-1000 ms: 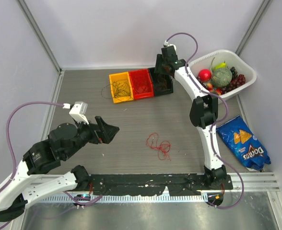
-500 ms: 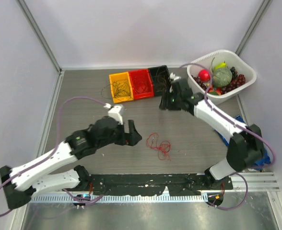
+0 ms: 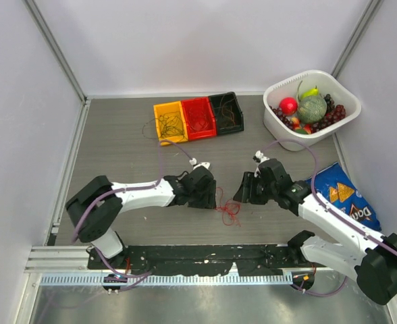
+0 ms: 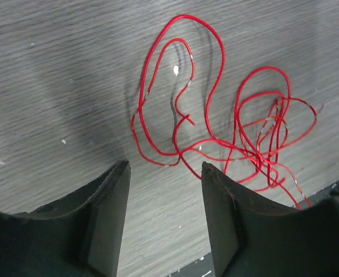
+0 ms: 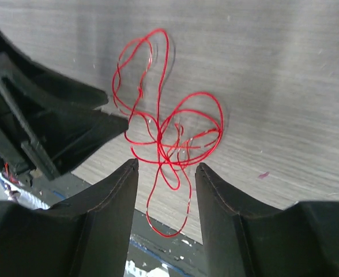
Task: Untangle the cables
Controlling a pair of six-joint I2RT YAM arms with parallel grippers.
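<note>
Red cables (image 3: 230, 211), half hidden from above, lie between left gripper (image 4: 165, 167) and right gripper (image 5: 166, 164), both agape, empty.

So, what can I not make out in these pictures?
1. Top view: the red cables are too small to count or trace.
2. Left wrist view: the tangle's lower right end is hidden behind the left hand.
3. Top view: the black bin is too dark to tell its contents.
</note>
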